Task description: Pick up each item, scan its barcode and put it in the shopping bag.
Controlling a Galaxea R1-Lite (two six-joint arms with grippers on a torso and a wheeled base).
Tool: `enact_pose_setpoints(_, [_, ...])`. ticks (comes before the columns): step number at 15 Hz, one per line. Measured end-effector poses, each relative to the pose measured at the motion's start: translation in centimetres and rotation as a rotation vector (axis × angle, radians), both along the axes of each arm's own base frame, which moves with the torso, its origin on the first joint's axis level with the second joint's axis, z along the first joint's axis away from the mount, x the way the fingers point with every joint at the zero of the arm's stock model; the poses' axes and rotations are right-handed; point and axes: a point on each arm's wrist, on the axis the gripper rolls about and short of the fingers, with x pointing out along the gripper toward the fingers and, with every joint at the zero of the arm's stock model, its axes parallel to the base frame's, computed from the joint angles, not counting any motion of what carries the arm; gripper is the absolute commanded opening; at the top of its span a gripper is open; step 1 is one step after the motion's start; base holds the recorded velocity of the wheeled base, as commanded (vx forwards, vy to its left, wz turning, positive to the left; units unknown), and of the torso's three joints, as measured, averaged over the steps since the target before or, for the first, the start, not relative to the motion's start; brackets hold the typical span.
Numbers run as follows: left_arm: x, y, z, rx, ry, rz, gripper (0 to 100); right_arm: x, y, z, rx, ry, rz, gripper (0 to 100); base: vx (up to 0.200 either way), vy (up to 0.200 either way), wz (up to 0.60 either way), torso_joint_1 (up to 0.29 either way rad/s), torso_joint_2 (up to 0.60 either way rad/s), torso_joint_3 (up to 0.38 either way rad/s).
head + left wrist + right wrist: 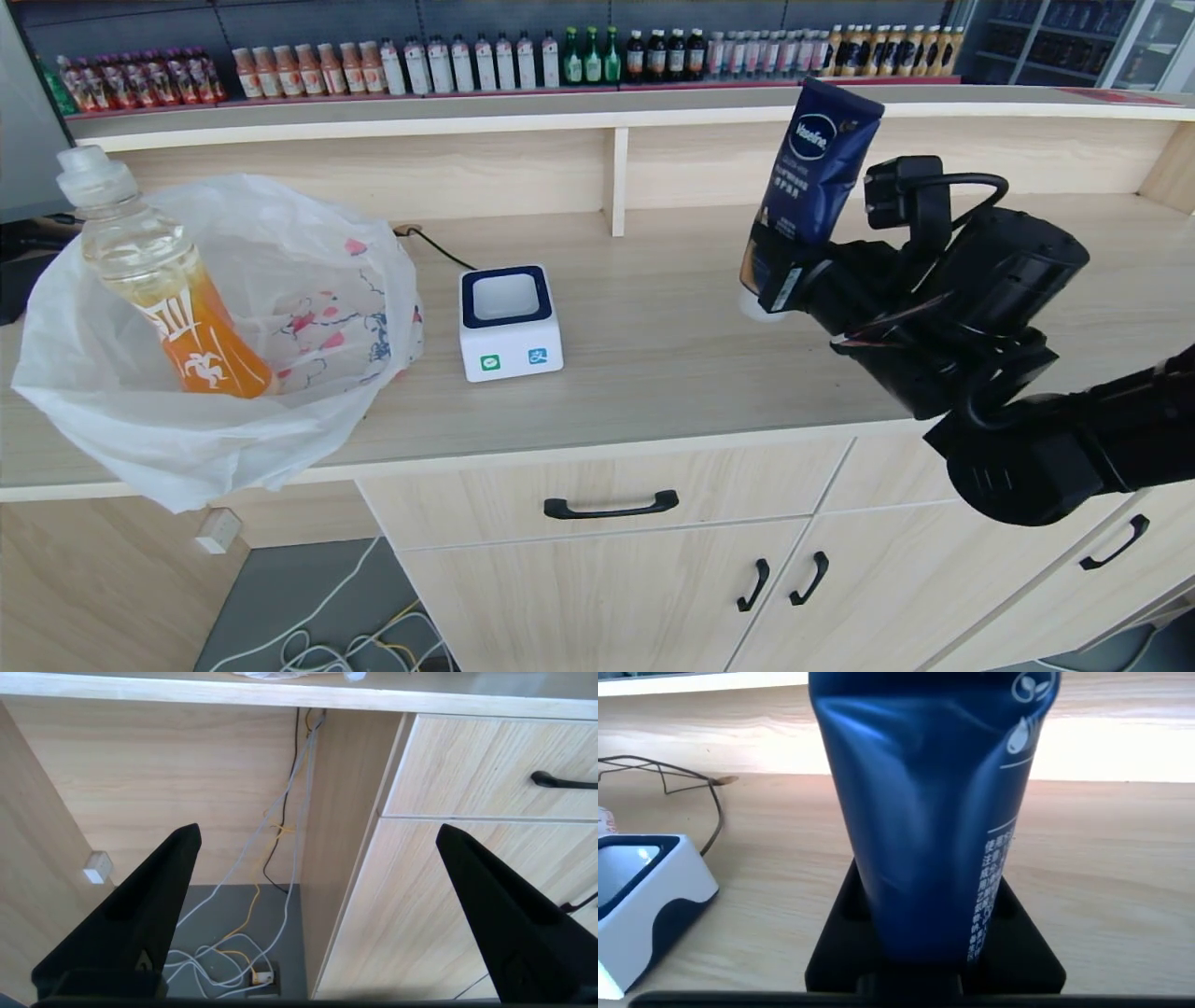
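Right hand (780,283) pinches blue tube (817,159); left hand (318,831) spread wide below counter (187,686).

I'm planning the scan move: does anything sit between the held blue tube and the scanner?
Nothing visible does: the right hand holds the blue tube up, and only bare counter lies between it and the scanner.

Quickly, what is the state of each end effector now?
Left end effector: open, empty.
Right end effector: closed on the tube.
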Motion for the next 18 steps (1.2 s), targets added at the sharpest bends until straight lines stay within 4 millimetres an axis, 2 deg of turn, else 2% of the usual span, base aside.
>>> enact_pose_setpoints(3, [0.0, 0.0, 0.0, 0.0, 0.0, 0.0, 100, -4.3, -1.1, -0.1, 0.01, 0.014, 0.034, 0, 0.0, 0.0, 0.0, 0.0, 0.0, 0.0])
enact_pose_setpoints(7, [0.0, 0.0, 0.0, 0.0, 0.0, -0.001, 100, -10.9, -3.5, 0.3, 0.019, 0.012, 0.072, 0, 0.0, 0.0, 0.0, 0.0, 0.0, 0.0])
enact_pose_setpoints(11, [0.0, 0.0, 0.0, 0.0, 0.0, 0.0, 100, -17.2, -6.1, -2.1, -0.013, 0.063, 0.122, 0, 0.0, 0.0, 0.0, 0.0, 0.0, 0.0])
enact_pose_setpoints(14, [0.0, 0.0, 0.0, 0.0, 0.0, 0.0, 100, -20.2, -7.5, -3.4, -0.033, 0.066, 0.142, 0, 0.0, 0.0, 0.0, 0.0, 0.0, 0.0])
enact_pose_setpoints(18, [0.0, 0.0, 0.0, 0.0, 0.0, 0.0, 100, -22.1, -8.4, -4.1, -0.055, 0.043, 0.163, 0, 0.0, 0.0, 0.0, 0.0, 0.0, 0.0])
